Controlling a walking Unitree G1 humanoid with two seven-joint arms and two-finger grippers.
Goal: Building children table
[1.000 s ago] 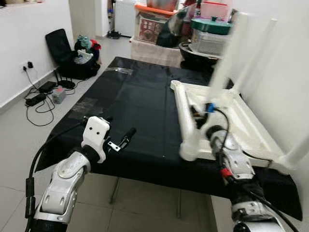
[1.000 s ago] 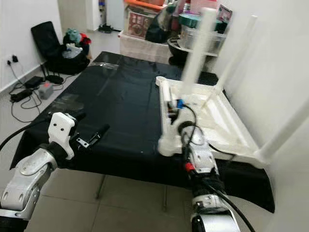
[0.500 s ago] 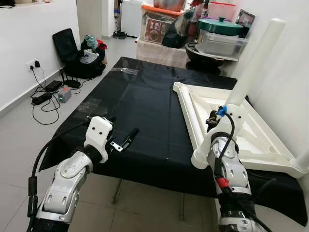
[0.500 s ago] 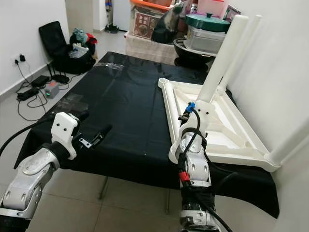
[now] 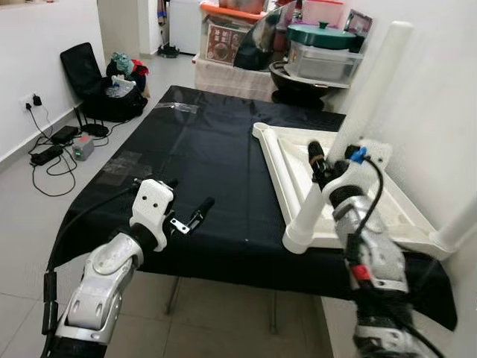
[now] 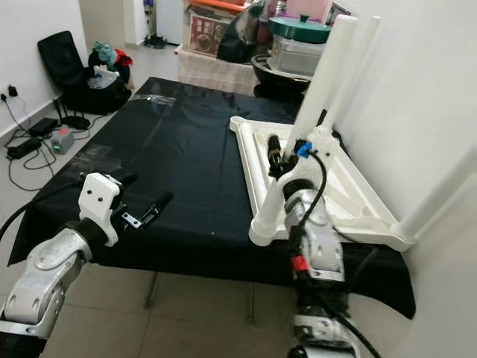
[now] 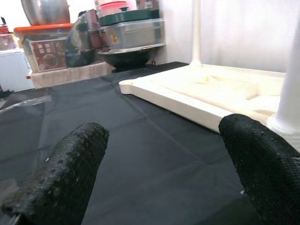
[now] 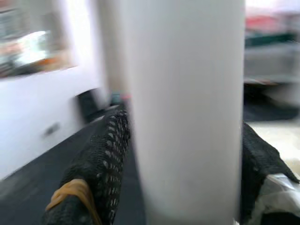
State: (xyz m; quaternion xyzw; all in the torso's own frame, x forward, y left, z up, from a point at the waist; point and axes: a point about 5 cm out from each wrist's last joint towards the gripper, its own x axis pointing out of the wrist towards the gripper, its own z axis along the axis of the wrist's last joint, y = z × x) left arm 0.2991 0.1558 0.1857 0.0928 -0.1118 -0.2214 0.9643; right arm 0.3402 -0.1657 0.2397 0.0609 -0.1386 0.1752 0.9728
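Right wrist view: right end effector open around white table leg, which stands at the near corner of the upturned tabletop on the desk's right side. Left end effector hovers apart, idle. Risk: an off-axis push could unseat the leg.

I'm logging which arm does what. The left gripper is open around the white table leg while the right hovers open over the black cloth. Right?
The arms are swapped. The right wrist view shows the right gripper open around the white table leg; the left eye view shows the left gripper hovering open over the black cloth.
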